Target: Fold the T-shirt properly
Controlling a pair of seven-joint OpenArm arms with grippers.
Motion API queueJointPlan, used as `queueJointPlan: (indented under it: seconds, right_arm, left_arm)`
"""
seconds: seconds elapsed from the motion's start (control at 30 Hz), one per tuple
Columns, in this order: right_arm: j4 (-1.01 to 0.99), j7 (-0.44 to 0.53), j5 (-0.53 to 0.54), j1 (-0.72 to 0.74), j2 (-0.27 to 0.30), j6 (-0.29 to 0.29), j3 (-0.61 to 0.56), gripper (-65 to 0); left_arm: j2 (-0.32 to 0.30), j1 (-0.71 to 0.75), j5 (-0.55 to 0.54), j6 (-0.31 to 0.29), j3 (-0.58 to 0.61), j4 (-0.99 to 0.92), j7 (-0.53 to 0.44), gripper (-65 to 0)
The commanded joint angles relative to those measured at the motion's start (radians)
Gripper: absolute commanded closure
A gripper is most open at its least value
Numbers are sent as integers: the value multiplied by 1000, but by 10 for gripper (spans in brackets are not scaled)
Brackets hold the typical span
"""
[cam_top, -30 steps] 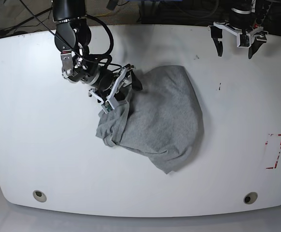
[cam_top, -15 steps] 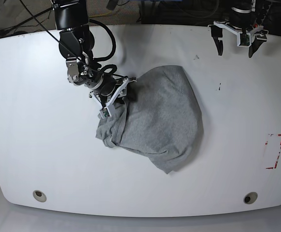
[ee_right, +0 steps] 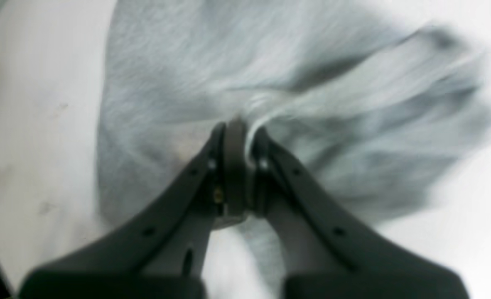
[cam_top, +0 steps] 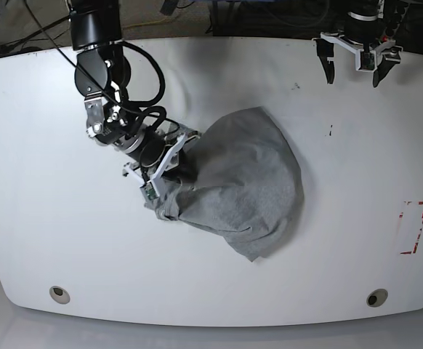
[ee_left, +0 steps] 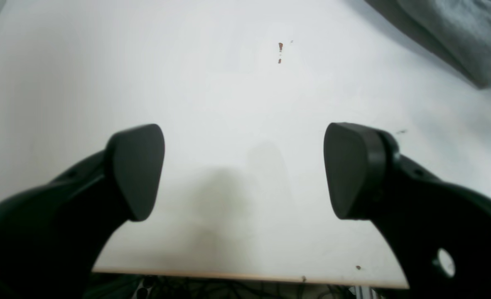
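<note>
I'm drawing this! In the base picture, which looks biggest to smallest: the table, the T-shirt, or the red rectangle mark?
1. Table, it fills nearly the whole picture.
2. T-shirt, a crumpled grey heap in the middle.
3. Red rectangle mark, small, near the right edge.

Black arms (cam_top: 95, 43) with looping cables, white brackets, matte black rounded fingers (ee_left: 137, 170)

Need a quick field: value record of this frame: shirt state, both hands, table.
shirt: grey T-shirt lies in a crumpled heap mid-table, not folded, no print showing
right hand: right hand shut on a pinch of the T-shirt's edge
left hand: left hand open, holds nothing, at the table's far edge, apart from the shirt
table: white table, red tape mark on the left hand's side
</note>
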Motion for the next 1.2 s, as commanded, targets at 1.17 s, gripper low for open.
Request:
queueJointPlan:
  seconds: [1.17]
  right_arm:
    - [-96, 30, 379, 738, 446, 55, -78, 0]
  left_arm:
    - [63, -557, 127, 3, 589, -261, 136, -571]
